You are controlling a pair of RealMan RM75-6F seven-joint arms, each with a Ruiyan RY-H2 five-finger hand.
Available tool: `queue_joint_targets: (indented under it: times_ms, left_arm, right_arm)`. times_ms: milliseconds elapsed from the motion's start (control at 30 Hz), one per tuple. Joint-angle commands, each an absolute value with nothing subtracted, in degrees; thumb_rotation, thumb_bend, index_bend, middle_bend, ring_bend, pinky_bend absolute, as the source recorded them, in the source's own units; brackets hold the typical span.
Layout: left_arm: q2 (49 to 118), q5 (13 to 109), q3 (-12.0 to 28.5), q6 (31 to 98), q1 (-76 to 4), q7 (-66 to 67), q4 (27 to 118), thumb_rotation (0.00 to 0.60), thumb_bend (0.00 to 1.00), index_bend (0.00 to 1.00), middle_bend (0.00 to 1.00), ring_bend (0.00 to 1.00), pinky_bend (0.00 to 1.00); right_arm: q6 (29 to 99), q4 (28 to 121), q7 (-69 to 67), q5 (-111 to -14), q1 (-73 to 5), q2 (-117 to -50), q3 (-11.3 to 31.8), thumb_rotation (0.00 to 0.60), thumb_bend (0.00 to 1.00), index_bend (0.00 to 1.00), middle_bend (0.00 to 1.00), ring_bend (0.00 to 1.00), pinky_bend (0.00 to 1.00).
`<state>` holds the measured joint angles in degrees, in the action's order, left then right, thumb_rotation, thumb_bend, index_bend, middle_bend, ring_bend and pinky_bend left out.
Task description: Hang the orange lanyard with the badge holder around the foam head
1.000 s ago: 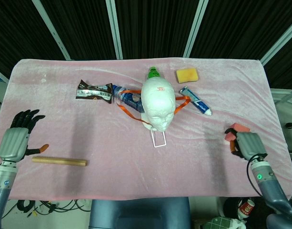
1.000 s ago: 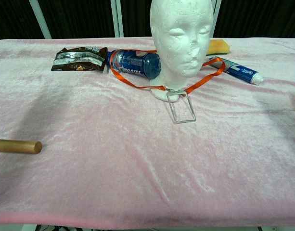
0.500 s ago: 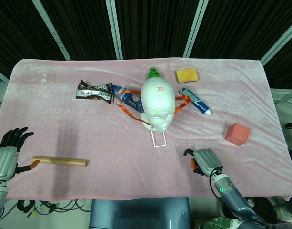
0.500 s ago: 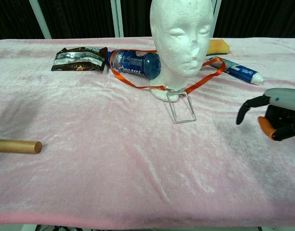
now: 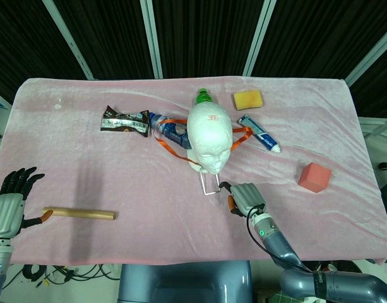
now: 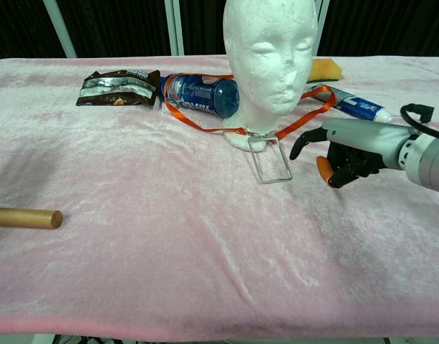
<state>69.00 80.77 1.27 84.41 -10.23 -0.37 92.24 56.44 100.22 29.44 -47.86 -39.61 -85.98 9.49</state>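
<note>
The white foam head [image 5: 209,140] [image 6: 271,50] stands mid-table. The orange lanyard [image 5: 170,145] [image 6: 198,118] loops around its neck, and the strap's ends meet at the clip in front. The clear badge holder [image 5: 210,183] [image 6: 271,166] lies flat on the cloth below the chin. My right hand [image 5: 244,197] [image 6: 348,154] hovers just right of the badge holder, fingers loosely bent and apart, holding nothing. My left hand [image 5: 7,208] is at the front left edge with fingers spread, its thumb close to the end of a wooden dowel [image 5: 78,213] [image 6: 24,217].
Behind the head are a snack bag [image 5: 125,121] [image 6: 119,86], a blue bottle [image 5: 171,129] [image 6: 203,94], a green-capped bottle [image 5: 204,96], a yellow sponge [image 5: 248,100] and a toothpaste tube [image 5: 259,132] [image 6: 357,106]. A red block [image 5: 314,177] sits at the right.
My right hand has swept left from beside the red block to the badge holder. My left hand has dropped back toward the front left edge and then stayed there.
</note>
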Motion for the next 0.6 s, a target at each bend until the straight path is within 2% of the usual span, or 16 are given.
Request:
queue_joint_targets:
  times_ms: [33, 600]
  left_arm:
    - [69.19, 80.46, 1.61, 84.17, -10.15, -0.4, 92.19, 0.6, 0.15, 0.19, 0.09, 0.0, 0.0]
    - [70.67, 79.14, 3.98, 84.92, -9.13, 0.55, 91.97, 0.6, 0.15, 0.19, 0.09, 0.0, 0.0]
  right_arm:
    - [55.75, 98.59, 30.93, -45.61, -41.31, -87.52, 9.93, 0.6, 0.83, 0.25, 0.97, 0.95, 0.88]
    - [54.54, 95.33, 30.98, -42.31, -44.61, -92.01, 9.28, 0.6, 0.83, 0.31, 0.97, 0.95, 0.88]
